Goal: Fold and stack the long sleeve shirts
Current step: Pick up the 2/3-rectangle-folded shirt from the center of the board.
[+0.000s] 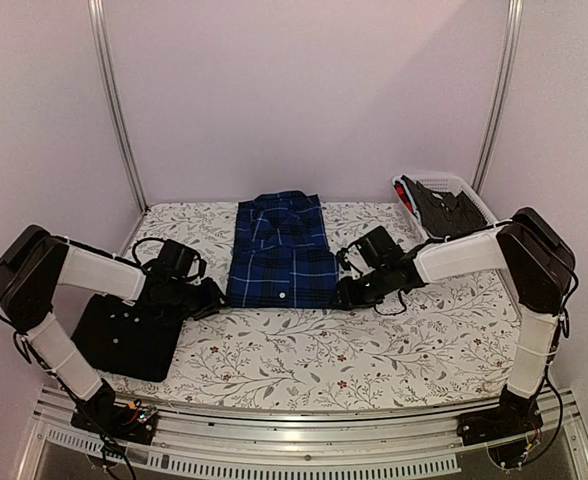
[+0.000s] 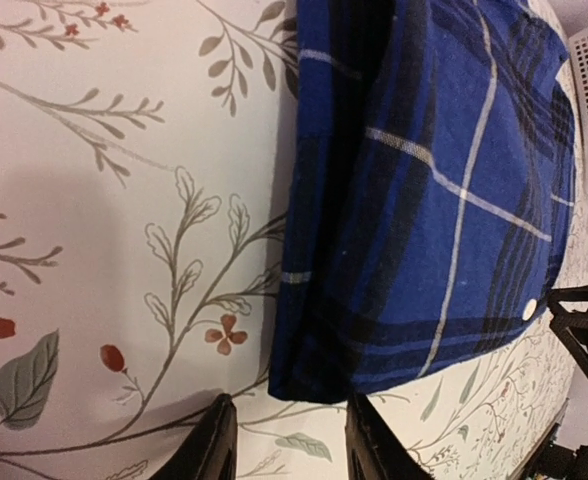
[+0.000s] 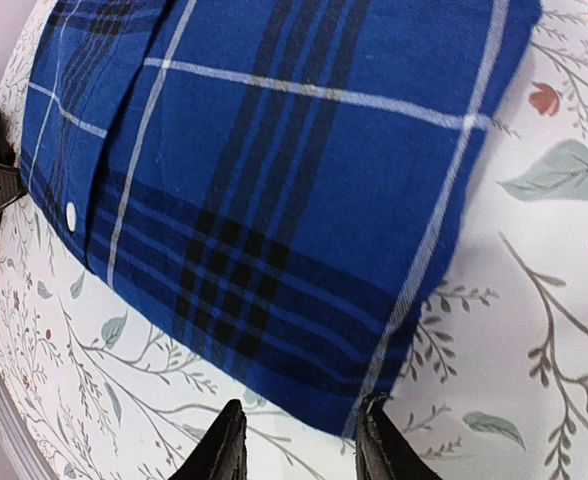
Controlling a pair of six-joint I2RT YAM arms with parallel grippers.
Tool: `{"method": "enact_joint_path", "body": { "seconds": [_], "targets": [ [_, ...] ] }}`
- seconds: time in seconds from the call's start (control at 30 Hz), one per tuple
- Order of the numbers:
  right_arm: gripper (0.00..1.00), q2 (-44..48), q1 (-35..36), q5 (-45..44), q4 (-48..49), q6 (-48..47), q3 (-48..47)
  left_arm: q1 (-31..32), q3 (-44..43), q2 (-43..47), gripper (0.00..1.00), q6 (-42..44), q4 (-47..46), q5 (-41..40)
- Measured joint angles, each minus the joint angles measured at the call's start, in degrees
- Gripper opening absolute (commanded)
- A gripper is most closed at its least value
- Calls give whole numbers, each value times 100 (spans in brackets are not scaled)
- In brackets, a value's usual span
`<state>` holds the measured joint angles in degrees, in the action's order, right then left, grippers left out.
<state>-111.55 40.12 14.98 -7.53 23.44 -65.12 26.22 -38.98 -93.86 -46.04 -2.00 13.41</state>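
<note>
- Folded blue plaid button-up shirt with black and thin white lines [image 1: 282,262]: flat rectangle mid-worktop, nearer the far edge, collar pointing away from the arms.
- Also folded: plain black button-up shirt with small white buttons [image 1: 124,335], by the near left corner of the floral-print worktop [image 1: 404,340].
- As for the left gripper [image 2: 289,420]: fingers apart, pinching nothing, just off the plaid's near left corner.
- Same deal for the right gripper [image 3: 302,425]: spread and empty at the near right corner.
- Probably light, soft and floppy, so likely to sag and come unfolded if lifted by one point.
- Best bet: take both near corners together, through all layers, and keep it level.
- Doesn't look slippery or fragile.
</note>
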Motion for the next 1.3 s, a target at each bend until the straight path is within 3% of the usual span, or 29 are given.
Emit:
{"method": "enact_joint_path", "body": {
  "seconds": [0.5,0.87,0.97,1.13,1.2,1.3],
  "targets": [
    [36,376,0,-264,-11,-7,555,240,-175,-107,35,306,107,-509],
    [31,170,0,-267,142,-31,378,243,-350,-326,24,417,50,-564],
    [26,66,2,-269,184,-46,258,245,-354,-337,16,431,48,-544],
    [8,-70,24,-273,177,-109,107,251,-369,-378,0,393,31,-470],
    [0,-85,35,-293,164,-136,90,262,-378,-378,0,396,20,-413],
    [0,-85,39,-337,142,-151,90,275,-396,-376,0,393,55,-348]
  ]
}}
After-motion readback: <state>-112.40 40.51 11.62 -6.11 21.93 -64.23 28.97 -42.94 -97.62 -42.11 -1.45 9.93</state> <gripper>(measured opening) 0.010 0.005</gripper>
